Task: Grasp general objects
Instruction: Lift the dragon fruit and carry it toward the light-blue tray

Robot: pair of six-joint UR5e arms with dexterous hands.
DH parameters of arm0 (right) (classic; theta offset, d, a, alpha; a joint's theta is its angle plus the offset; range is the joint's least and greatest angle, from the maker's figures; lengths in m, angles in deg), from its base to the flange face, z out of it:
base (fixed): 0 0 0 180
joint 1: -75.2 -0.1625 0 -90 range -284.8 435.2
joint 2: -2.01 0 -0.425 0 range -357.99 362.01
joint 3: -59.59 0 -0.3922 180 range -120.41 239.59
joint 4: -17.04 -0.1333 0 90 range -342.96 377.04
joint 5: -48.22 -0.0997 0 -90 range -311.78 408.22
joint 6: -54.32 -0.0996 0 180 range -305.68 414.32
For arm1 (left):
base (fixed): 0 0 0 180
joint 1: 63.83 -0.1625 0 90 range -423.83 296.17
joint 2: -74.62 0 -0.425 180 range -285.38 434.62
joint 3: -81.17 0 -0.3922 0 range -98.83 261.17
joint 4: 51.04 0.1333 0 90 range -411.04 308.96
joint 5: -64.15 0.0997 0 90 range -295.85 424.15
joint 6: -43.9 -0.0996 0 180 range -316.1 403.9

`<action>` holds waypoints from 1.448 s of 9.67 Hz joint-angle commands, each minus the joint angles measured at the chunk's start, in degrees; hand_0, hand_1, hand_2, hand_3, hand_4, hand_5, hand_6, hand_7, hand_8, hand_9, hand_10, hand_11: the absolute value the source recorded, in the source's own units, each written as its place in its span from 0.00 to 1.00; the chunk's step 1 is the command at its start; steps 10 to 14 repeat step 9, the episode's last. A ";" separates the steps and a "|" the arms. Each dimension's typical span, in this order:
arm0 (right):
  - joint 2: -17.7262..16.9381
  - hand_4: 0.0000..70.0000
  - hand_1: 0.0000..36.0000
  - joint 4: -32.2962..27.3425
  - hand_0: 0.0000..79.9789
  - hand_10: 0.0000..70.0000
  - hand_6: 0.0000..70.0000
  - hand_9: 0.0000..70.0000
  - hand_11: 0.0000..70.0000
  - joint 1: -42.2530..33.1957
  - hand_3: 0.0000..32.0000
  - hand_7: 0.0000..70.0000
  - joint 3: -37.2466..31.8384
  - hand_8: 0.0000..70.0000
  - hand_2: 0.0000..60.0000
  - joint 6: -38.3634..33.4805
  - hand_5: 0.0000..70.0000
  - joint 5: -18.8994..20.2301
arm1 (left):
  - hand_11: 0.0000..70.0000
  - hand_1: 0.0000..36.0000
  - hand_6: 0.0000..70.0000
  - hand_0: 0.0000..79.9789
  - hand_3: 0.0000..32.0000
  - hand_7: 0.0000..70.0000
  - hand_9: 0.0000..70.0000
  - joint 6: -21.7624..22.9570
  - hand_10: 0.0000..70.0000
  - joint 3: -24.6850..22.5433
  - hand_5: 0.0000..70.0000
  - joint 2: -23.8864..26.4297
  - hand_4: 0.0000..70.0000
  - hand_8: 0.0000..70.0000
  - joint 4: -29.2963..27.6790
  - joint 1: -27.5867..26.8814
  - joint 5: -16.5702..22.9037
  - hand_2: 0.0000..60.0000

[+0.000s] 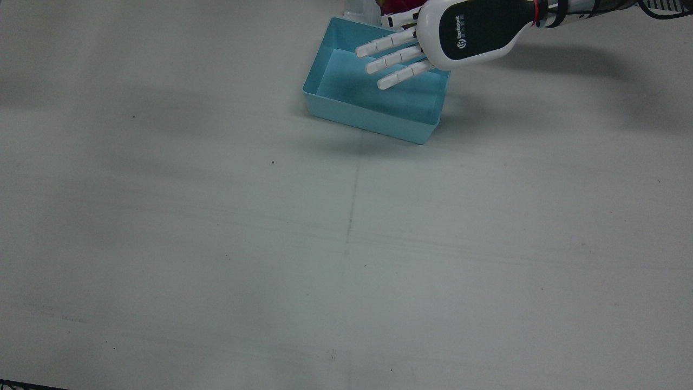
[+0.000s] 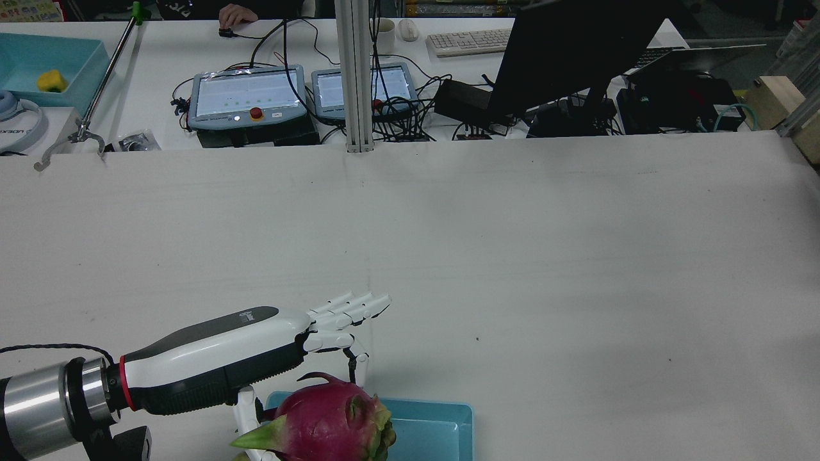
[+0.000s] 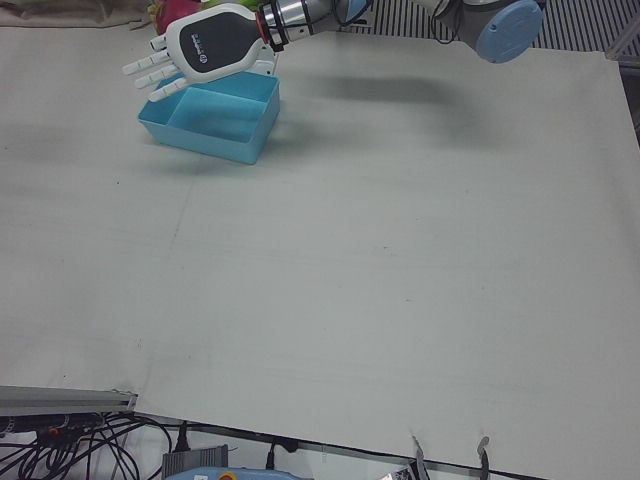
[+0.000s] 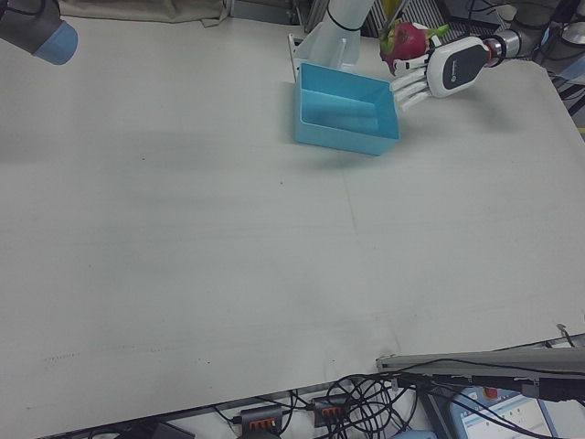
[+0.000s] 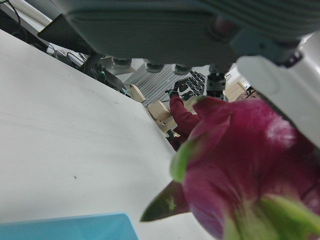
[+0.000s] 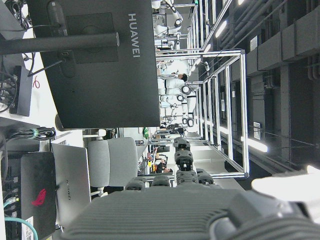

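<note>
At the bottom edge of the rear view, the left hand (image 2: 333,320) hovers with fingers (image 2: 359,306) stretched out and apart, holding the dragon fruit. The dragon fruit (image 2: 330,422) is in the air just beneath it, by the light blue bin (image 2: 442,422). The right hand is open, but which way it points cannot be told.

Magenta dragon fruit (image 2: 330,419) beside blue bin (image 2: 435,429)

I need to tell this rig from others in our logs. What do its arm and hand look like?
The left hand has a white shell, a black back panel with a small white logo, and white segmented fingers. A red ring joins it to a silver metal wrist; a thin black cable trails behind. The arm's joint cap is blue.
</note>
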 commanded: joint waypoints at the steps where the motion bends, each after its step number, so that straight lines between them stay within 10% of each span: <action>1: 0.00 0.00 0.00 -0.02 0.00 0.00 0.00 0.00 0.00 0.00 0.00 0.00 0.00 0.00 0.00 0.00 0.00 0.00 | 0.00 0.16 0.00 0.58 1.00 0.00 0.00 -0.45 0.00 1.47 0.00 -0.17 0.00 0.00 -0.78 -0.18 0.06 0.00; 14: 0.00 0.00 0.00 -0.02 0.00 0.00 0.00 0.00 0.00 0.00 0.00 0.00 0.00 0.00 0.00 0.00 0.00 0.00 | 0.00 0.10 0.00 0.55 0.88 0.07 0.00 0.43 0.00 11.12 0.00 -0.96 0.00 0.00 -2.18 7.97 0.06 0.00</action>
